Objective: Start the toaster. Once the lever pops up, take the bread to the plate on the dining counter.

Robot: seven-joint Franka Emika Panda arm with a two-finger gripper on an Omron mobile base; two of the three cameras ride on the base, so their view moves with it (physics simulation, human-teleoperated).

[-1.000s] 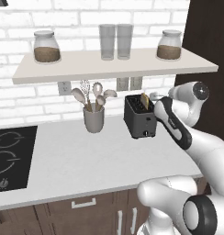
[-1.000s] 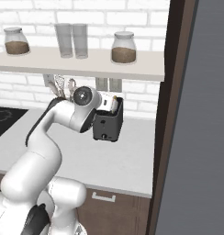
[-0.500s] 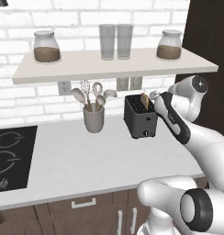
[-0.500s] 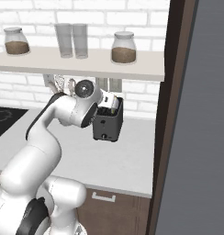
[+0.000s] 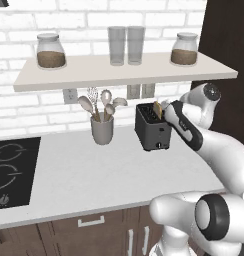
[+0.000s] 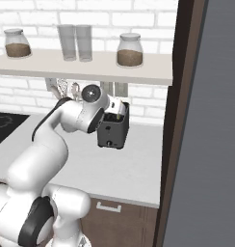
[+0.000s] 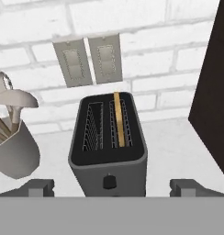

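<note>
Hovering released, jaws spread wide, the pincer (image 7: 112, 186) straddles the small black boxy two-slot toaster (image 7: 108, 142), whose thin tan bread slice (image 7: 117, 118) runs lengthwise straight ahead.

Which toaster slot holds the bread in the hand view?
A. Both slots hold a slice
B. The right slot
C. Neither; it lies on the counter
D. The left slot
B: in the hand view the bread stands on edge in the right slot of the toaster, and the left slot shows only its wire guides.
</note>
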